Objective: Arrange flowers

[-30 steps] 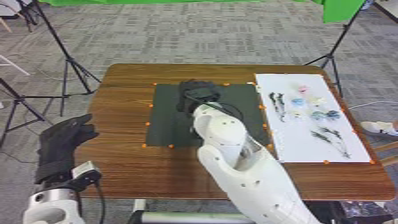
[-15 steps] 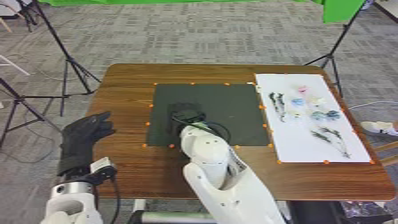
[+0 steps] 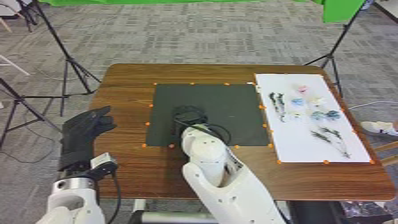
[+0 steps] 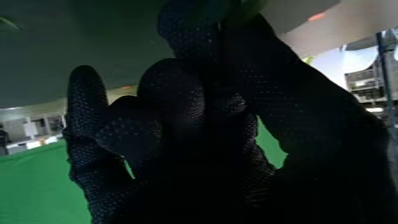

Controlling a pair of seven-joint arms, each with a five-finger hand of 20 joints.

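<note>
In the head view, the right hand [image 3: 189, 115] is low over the left half of the black mat [image 3: 235, 102], back up. The right wrist view has the right hand [image 4: 178, 95] with thumb and finger pinched on a dark green stem [image 4: 247, 9]; the rest of it is hidden by the glove. A bit of green [image 4: 9, 22] also shows against the dark mat. The left hand [image 3: 82, 131] is at the table's left edge, fingers relaxed and empty. On the white sheet [image 3: 293, 150] lie a pink flower [image 3: 303, 89], blue flowers [image 3: 333, 114], a pale blue flower [image 3: 298, 101] and green sprigs [image 3: 278, 105].
Orange markers [image 3: 193, 84] line the mat and the sheet on the brown wooden table [image 3: 124, 100]. Black tripod stands [image 3: 67, 55] rise behind the table at the left and right. A green cloth [image 3: 342, 10] hangs at the back right.
The right hand has come down toward the mat and shifted slightly, staying over its left half. The left hand has shifted right and slightly forward, to the table's left edge.
</note>
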